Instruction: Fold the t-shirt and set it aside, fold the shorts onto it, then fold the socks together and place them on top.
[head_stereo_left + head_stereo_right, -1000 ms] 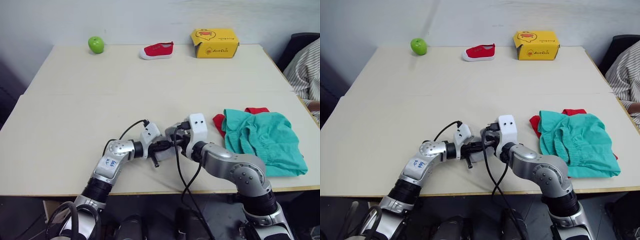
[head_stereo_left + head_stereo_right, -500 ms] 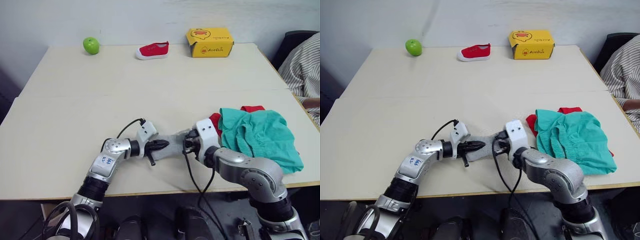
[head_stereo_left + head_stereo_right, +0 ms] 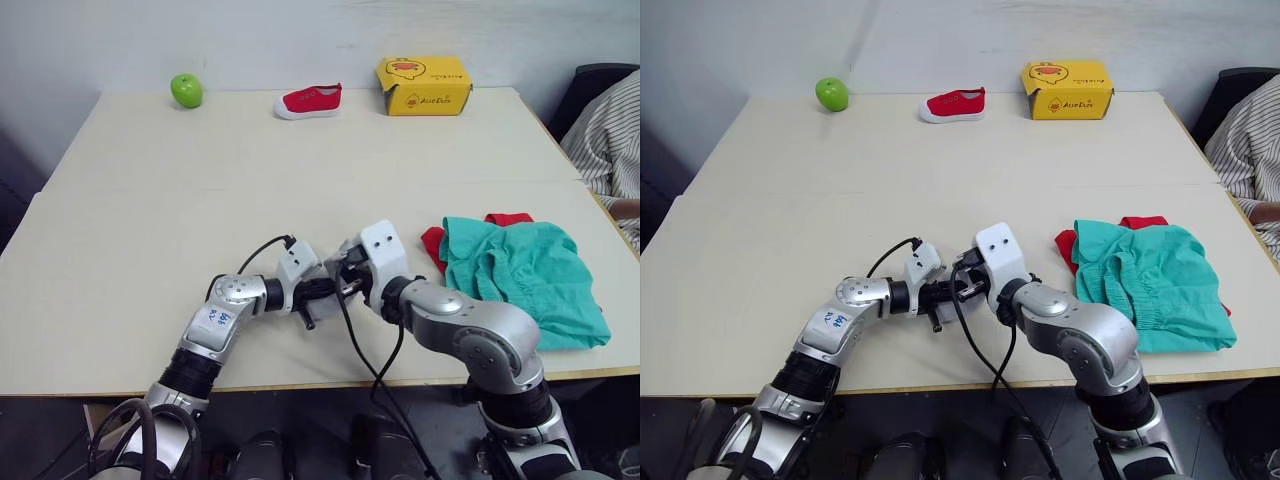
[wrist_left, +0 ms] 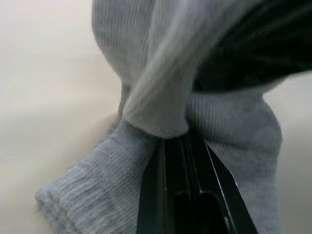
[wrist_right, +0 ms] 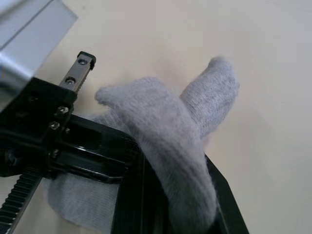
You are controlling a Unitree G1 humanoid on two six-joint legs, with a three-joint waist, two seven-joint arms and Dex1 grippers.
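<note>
Grey socks point(image 5: 170, 131) pinched between left end effector point(image 3: 322, 291), right end effector point(image 3: 345, 285)

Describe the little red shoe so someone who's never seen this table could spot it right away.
Look to the far edge of the beige table, by the wall. The red shoe lies there between a green apple and a yellow box. It alone has a white sole, and it is far smaller than the red t-shirt.

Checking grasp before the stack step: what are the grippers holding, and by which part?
Both hold the socks: the left gripper is shut on folded knit; the right gripper has them draped over its fingers.
</note>
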